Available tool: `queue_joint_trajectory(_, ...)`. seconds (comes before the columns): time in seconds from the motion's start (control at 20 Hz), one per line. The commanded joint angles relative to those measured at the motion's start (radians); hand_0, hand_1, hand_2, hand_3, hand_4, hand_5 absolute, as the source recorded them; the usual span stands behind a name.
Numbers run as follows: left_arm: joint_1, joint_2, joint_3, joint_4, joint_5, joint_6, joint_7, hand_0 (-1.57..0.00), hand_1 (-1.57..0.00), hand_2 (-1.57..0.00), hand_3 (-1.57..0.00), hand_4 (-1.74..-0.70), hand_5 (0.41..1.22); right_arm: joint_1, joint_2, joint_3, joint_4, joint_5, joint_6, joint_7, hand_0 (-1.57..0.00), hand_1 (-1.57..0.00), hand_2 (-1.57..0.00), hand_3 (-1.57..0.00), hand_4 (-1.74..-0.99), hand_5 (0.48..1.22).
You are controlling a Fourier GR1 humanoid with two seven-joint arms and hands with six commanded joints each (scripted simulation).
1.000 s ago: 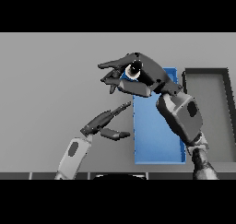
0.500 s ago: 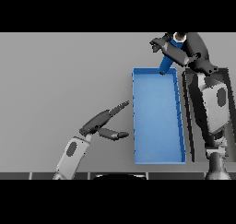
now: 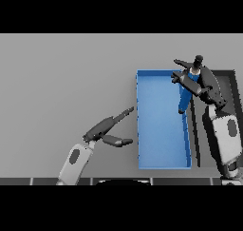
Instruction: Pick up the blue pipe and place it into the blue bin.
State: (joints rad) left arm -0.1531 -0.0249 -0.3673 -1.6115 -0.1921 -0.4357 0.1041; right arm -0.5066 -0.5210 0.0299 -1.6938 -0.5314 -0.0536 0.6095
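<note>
The blue pipe point(image 3: 186, 98) has been picked up and is held over the blue bin point(image 3: 159, 163). It is gripped near its top by the right hand point(image 3: 193, 81), whose fingers are curled round it. The pipe is held slanting far over, closer to level than upright, with its lower end near the right wall of the bin. Whether that end touches the bin floor cannot be told.

So the picking up is done, and the carrying looks done too. What seems to be left is for the pipe to be let go, so that it is left lying in the bin. The task is judged to be nearly finished.

The left hand point(image 3: 110, 128) is seen on the left of the bin, just above the counter point(image 3: 66, 78). Its fingers are straight and nothing is held in it.

One blue pipe is counted. One blue bin is counted. One dark bin point(image 3: 227, 82) is seen just to the right of the blue one, partly hidden by the right arm. Two hands are seen.
</note>
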Motion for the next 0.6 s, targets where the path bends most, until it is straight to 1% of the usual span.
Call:
queue_joint_trajectory(0.0, 0.001, 0.002, 0.001, -0.002, -0.004, 0.005, 0.003, 0.00, 0.00, 0.00, 0.00, -0.88, 0.428, 0.024, -0.017, 0.013, 0.000, 0.009, -0.023, 0.000, -1.57, -1.57, -1.57, -1.57, -1.741, 1.221)
queue_joint_trajectory(0.1, 0.002, 0.009, 0.003, -0.012, 0.000, 0.001, -0.002, 0.00, 0.00, 0.00, 0.00, -0.88, 0.425, 0.065, -0.073, 0.106, -0.006, 0.008, -0.137, 0.000, -1.57, -1.57, -1.57, -1.57, -1.741, 1.221)
queue_joint_trajectory(0.15, 0.000, 0.009, 0.005, -0.010, 0.001, 0.001, -0.002, 0.00, 0.00, 0.00, 0.00, -0.89, 0.423, 0.083, -0.101, 0.134, -0.001, -0.002, -0.177, 0.000, -1.57, -1.57, -1.57, -1.51, -1.741, 1.221)
queue_joint_trajectory(0.2, -0.007, 0.000, 0.002, -0.004, -0.002, 0.004, 0.007, 0.00, 0.00, 0.00, 0.00, -0.89, 0.422, 0.097, -0.117, 0.171, 0.001, -0.012, -0.219, 0.000, -1.57, -1.57, -1.57, -1.52, -1.741, 1.221)
queue_joint_trajectory(0.25, 0.001, 0.003, -0.001, -0.017, 0.001, 0.004, 0.001, 0.00, 0.00, 0.00, 0.00, -0.89, 0.420, 0.109, -0.144, 0.204, 0.003, -0.026, -0.255, 0.000, -1.57, -1.57, -1.57, -1.26, -1.741, 1.221)
queue_joint_trajectory(0.3, 0.006, 0.006, -0.002, -0.027, 0.002, 0.002, 0.002, 0.00, 0.00, 0.00, 0.00, -0.89, 0.420, 0.111, -0.185, 0.253, 0.014, -0.042, -0.289, 0.000, -1.57, -1.57, -1.57, -1.13, -1.741, 1.221)
queue_joint_trajectory(0.4, 0.008, 0.011, -0.005, -0.024, -0.004, 0.001, 0.006, 0.00, 0.00, 0.00, 0.00, -0.88, 0.421, 0.116, -0.237, 0.339, 0.031, -0.070, -0.354, 0.000, -1.57, -1.57, -1.57, -0.91, -1.741, 1.221)
queue_joint_trajectory(0.45, 0.007, 0.010, -0.005, -0.018, -0.007, 0.001, 0.006, 0.00, 0.00, 0.00, 0.00, -0.88, 0.421, 0.094, -0.260, 0.389, 0.067, -0.096, -0.391, 0.000, -1.57, -1.55, -1.57, -0.85, -1.741, 1.221)
queue_joint_trajectory(0.5, 0.014, 0.017, -0.007, -0.018, -0.013, 0.001, -0.005, 0.00, 0.00, 0.00, 0.00, -0.88, 0.421, 0.061, -0.276, 0.443, 0.088, -0.111, -0.411, -0.006, -1.46, -1.34, -1.34, -0.79, -1.678, 1.221)
queue_joint_trajectory(0.55, 0.014, 0.012, -0.009, -0.022, -0.010, 0.003, -0.003, 0.00, 0.00, 0.00, 0.00, -0.88, 0.422, 0.042, -0.299, 0.483, 0.102, -0.125, -0.423, -0.008, -1.17, -1.07, -1.07, -0.63, -1.592, 1.221)
